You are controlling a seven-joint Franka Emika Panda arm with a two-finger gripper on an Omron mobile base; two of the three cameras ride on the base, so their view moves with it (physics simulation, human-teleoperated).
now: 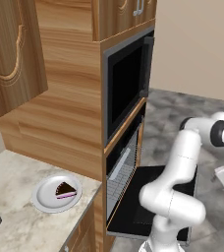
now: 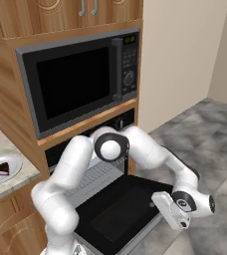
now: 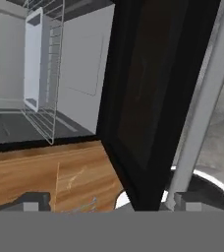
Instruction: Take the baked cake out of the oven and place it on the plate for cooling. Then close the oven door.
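A: Status of cake (image 1: 65,190)?
B: Resting on plate (image 1: 56,194), on counter (image 1: 15,197) left of oven (image 1: 125,167). Remaining item, as judged: oven door (image 2: 120,206), lying open and flat.

A: Handling properties of door?
B: Judged rigid and fairly heavy, hinged at bottom edge. Glass panel likely slick and smooth; not suited to pinching. Recommended contact: silver bar handle (image 3: 202,103) along free edge, or underside of panel for upward push. Expect swing in an arc about the hinge.

A: Gripper (image 2: 177,214) position?
B: Low, at near right edge of door, close to handle. Fingertips (image 3: 35,201) appear apart at bottom of hand view, door edge and handle between them, nothing clamped.

A: Obscured items?
B: Contact with door or handle: cannot tell. Handle cut off in left base view by arm. Wire rack (image 3: 45,74) and grey tray (image 3: 33,59) visible inside cavity; rest of interior dim. Pink layer of cake clearly visible.
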